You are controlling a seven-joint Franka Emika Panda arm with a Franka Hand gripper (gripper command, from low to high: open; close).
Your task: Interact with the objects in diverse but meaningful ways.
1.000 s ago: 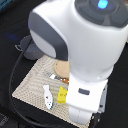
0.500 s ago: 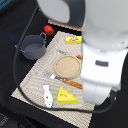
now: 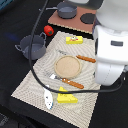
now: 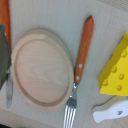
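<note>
Hand state: cannot tell, fingers not visible in either view; white robot arm (image 3: 112,50) blocks the exterior view's right side.

Risks, largest item first:
- Beige woven placemat (image 3: 62,75) lies on the dark desk (image 3: 15,85) and carries most items; a descent that drags the cloth would likely shift everything on it.
- Grey two-handled metal pot (image 3: 33,48) sits at the mat's corner on the exterior view's left, near the black cable (image 3: 35,75) looping over the mat. A cable snag could tip it.
- Round wooden plate (image 3: 67,66) mid-mat, with cutlery close around it. A blind grasp may catch the rim instead.
- Orange-handled fork (image 4: 80,70) just beside the plate, apparently not touching; long axis runs along the plate edge, tines toward the white toy fish (image 4: 112,111). Closing across the tines rather than the handle would likely slip.
- Yellow holed cheese wedge (image 4: 116,65) near the fork handle, close to the fish; thin end toward the fork. Slanted faces could squirt out of a pinch.
- Fish: long axis roughly across the fork's line, partly cropped in wrist view.
- Yellow rectangular block with red label (image 3: 74,40) at the mat's far edge.
- Red toy tomato (image 3: 48,30) off the mat; round, may roll if nudged.
</note>
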